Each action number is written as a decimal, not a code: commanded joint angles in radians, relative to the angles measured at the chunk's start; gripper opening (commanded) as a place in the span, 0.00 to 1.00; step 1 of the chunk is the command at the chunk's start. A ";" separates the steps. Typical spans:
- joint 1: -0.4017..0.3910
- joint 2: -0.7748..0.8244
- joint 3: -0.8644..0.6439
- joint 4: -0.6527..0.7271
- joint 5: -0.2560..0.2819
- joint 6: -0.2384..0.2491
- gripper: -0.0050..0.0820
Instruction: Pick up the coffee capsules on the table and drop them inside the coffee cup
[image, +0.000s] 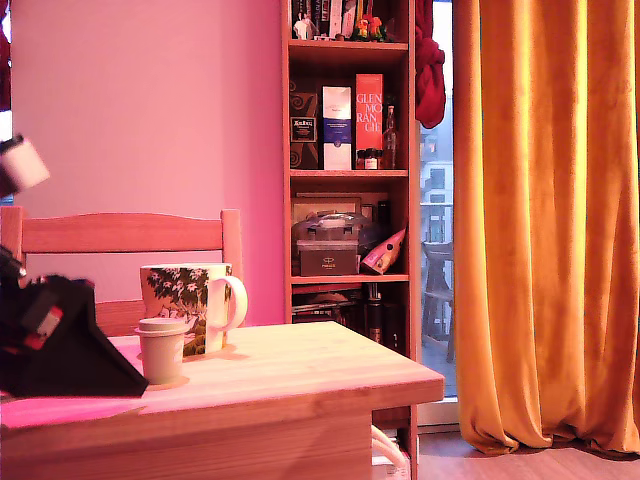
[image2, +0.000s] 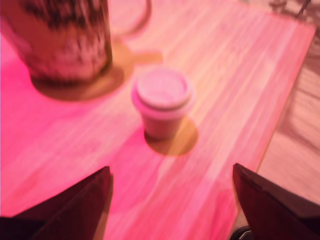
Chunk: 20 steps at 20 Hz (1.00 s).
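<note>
Pink-lit wooden surface (image2: 235, 75) carries one capsule (image2: 163, 102) upright just beside the cup (image2: 65, 40); fingers (image2: 172, 200) spread wide, empty, should straddle it squarely below the rim.

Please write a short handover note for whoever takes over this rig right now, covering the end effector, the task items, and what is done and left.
End effector: open and empty, fingers spread wide, low over the table and short of the capsule.
Coffee capsule: standing upright on the table, rim up, just in front of the coffee cup in the exterior view; they do not touch.
Coffee cup: upright on the table, handle toward the exterior view's right. Its inside is not visible.
Done: approach lined up on the capsule; nothing grasped.
Left: close on the capsule, lift it, drop it into the cup. Only one capsule is visible.
</note>
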 joint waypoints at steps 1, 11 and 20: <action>-0.002 0.010 -0.017 0.002 0.005 0.005 0.87; 0.017 0.014 -0.017 0.084 -0.010 0.005 0.87; 0.077 0.081 -0.010 0.183 0.042 0.024 0.87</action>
